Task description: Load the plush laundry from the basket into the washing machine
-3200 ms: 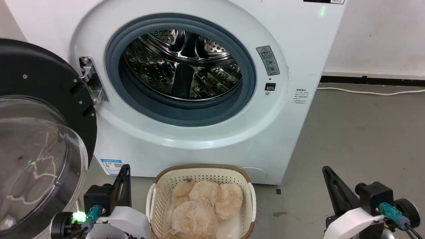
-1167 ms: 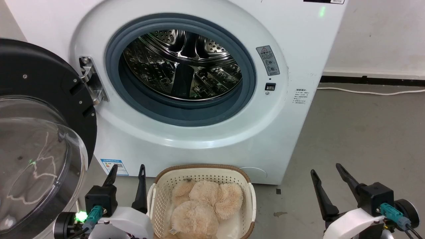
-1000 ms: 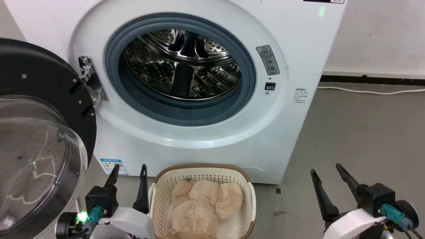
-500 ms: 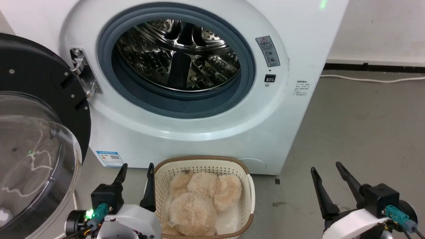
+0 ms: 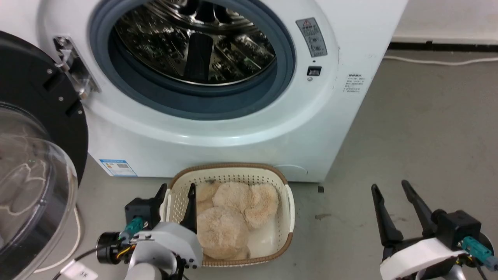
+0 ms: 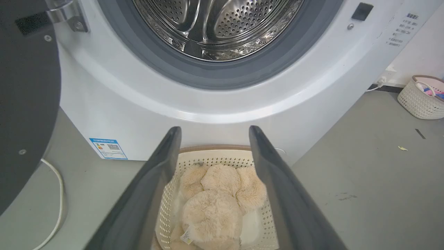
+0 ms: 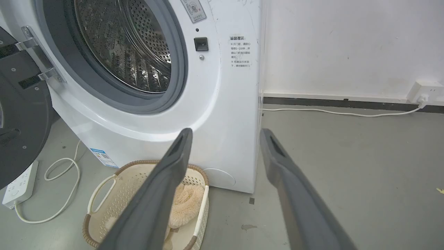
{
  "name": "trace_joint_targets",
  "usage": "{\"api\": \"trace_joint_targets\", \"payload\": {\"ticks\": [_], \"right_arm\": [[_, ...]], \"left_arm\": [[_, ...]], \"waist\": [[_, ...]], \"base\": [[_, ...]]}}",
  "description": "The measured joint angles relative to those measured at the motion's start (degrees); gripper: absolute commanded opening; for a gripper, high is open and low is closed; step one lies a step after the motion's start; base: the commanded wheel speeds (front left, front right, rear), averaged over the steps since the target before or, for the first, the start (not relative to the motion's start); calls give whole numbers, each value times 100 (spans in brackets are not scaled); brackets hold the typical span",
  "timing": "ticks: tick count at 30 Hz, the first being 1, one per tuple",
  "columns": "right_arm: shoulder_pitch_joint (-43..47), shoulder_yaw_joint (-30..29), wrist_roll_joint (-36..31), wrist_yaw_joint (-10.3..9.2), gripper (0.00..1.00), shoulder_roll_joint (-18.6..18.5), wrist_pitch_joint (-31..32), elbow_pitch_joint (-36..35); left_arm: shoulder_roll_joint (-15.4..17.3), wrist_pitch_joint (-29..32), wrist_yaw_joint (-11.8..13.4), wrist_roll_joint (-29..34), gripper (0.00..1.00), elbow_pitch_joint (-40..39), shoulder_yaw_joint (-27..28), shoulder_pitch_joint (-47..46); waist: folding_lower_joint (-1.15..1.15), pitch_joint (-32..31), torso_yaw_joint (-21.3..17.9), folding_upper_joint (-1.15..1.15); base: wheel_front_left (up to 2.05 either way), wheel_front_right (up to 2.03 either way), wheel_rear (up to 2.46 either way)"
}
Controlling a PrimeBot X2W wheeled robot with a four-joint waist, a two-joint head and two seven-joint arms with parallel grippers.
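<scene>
At the top of the head view, the washing machine [image 5: 241, 128], white and front-loading, with its round door [image 5: 58, 101] swung wide to the left and the shiny perforated drum [image 5: 218, 50] in sight through the grey seal [image 5: 186, 99]. Directly in front of it on the grey floor [image 5: 408, 136], the basket [image 5: 229, 166], cream with a brown rim, close to the machine's lower panel. Inside the basket, the plush laundry [image 5: 229, 221]: several fluffy beige lobes, lying mostly to the left and the middle, with a small white tag [image 6: 186, 238] at the near end and a pale strip of basket floor at the right. The left gripper [image 5: 177, 188] at the basket's left side, spread fully and holding nothing; one finger outside the left wall, the other over the inside, just beside the left edge of the plush. Contact with the fur not possible to tell. In the left wrist view, both dark fingers [image 6: 152, 180] framing the basket and the plush from above. The right gripper [image 5: 390, 188] also spread wide and empty, over the floor, well apart from the basket on its right. In the right wrist view, a white power strip [image 7: 19, 182] on the floor near the open door. Far off in the left wrist view, a second small basket [image 6: 416, 102] with coloured items.
</scene>
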Motion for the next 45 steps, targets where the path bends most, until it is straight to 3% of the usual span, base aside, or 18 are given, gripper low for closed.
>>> {"api": "trace_joint_targets", "payload": {"ticks": [11, 33, 45], "right_arm": [[-289, -2, 300, 0, 100, 0, -154, -118], [-526, -9, 978, 0, 100, 0, -396, -522], [-616, 13, 1390, 0, 100, 0, -552, -777]], "left_arm": [[7, 411, 8, -205, 100, 899, -342, -772], [91, 1724, 464, -747, 100, 2543, -805, -2480], [349, 2217, 611, -732, 100, 3212, -1418, -3535]], "waist": [[1, 633, -159, 0], [0, 2163, -522, 0], [0, 3075, -666, 0]], "base": [[0, 0, 0], [0, 0, 0], [0, 0, 0]]}}
